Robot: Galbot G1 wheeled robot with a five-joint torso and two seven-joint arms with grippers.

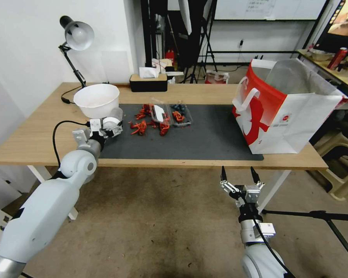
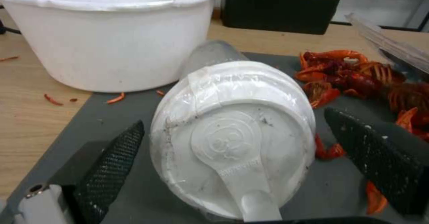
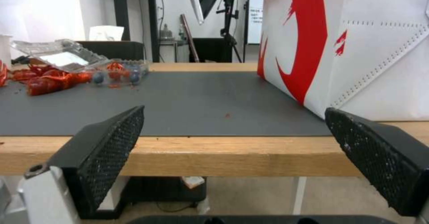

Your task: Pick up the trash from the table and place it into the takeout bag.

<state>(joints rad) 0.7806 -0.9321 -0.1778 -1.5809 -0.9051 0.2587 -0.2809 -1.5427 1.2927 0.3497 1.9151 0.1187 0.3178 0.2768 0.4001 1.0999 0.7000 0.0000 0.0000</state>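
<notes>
Head view: the long light-wood table (image 1: 34, 135) has a dark grey rectangular mat (image 1: 205, 135) over its middle. The left gripper (image 1: 109, 125) is over the mat's left edge, w/ a clear plastic cup closed by a white lid (image 1: 113, 119) between its fingers. Just behind the cup stands a big white plastic bowl (image 1: 96, 99). Near the mat's centre lie red crayfish shells (image 1: 147, 121) and an open clear plastic box (image 1: 170, 114). The large white paper takeout bag w/ red print and foil lining (image 1: 286, 112) stands open at the table's right end, well apart from the cup. The right gripper (image 1: 239, 175) hangs below the table's front edge, jaws apart, holding nothing, and is the nearer one to the bag.

Left wrist view: the cup lies on its side; its long axis points away from the gripper toward the bowl, lid facing the camera. The two black fingers (image 2: 112, 160) stand on both sides of the lid, open, not touching it. Judgement: closing across the lid end should catch it; the rounded side could roll or slip.

Right wrist view: black fingers (image 3: 112, 140) wide open, at the level of the table's edge; the bag's red-and-white wall is just ahead.
</notes>
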